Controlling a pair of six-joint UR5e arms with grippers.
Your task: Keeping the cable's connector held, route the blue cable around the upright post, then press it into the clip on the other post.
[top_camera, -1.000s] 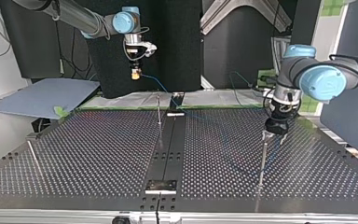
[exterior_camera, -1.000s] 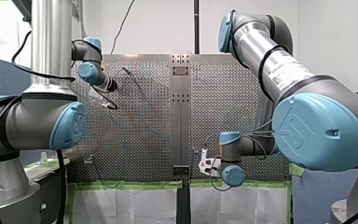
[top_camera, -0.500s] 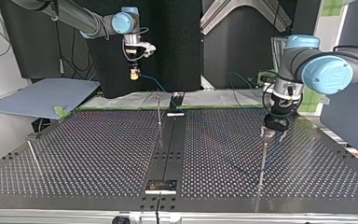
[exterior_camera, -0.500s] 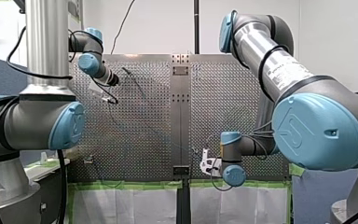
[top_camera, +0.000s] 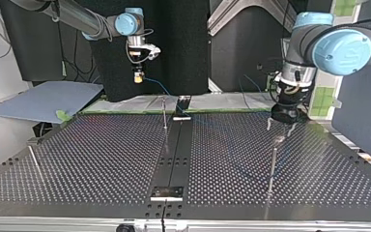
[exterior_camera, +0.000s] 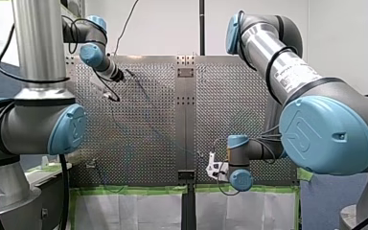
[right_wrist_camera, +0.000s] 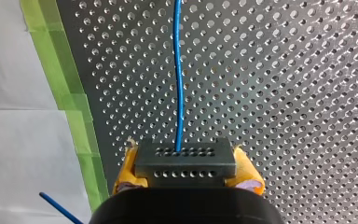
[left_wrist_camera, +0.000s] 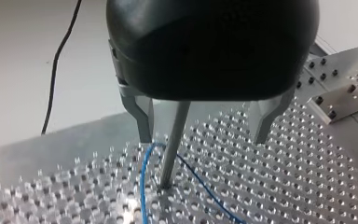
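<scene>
**Count.** 2 arms, 2 claws, 1 blue cable [right_wrist_camera: 179,79], 1 black connector [right_wrist_camera: 185,163]. In the top view, 3 slim posts stand on the perforated tabletop [top_camera: 101,159]: a middle post [top_camera: 164,116], a right post [top_camera: 272,166] and a leaning post [top_camera: 35,162] at the left.

**Pose.** My left arm enters at the top view's right with its wrist turned down. My left claw [top_camera: 280,126] hangs just above the right post's top. Its 2 metal fingers [left_wrist_camera: 144,119] are spread wide and hold nothing. In the left wrist view, the post stands between them, nearer 1 finger.

My right arm reaches in from the top view's left. My right claw [top_camera: 138,77] points down, raised beyond the tabletop's far edge. Its yellow pads [right_wrist_camera: 249,170] are clamped on the connector.

**Cable.** It leaves the connector's face straight ahead of the claw, runs along the tabletop and bends around the right post.
</scene>
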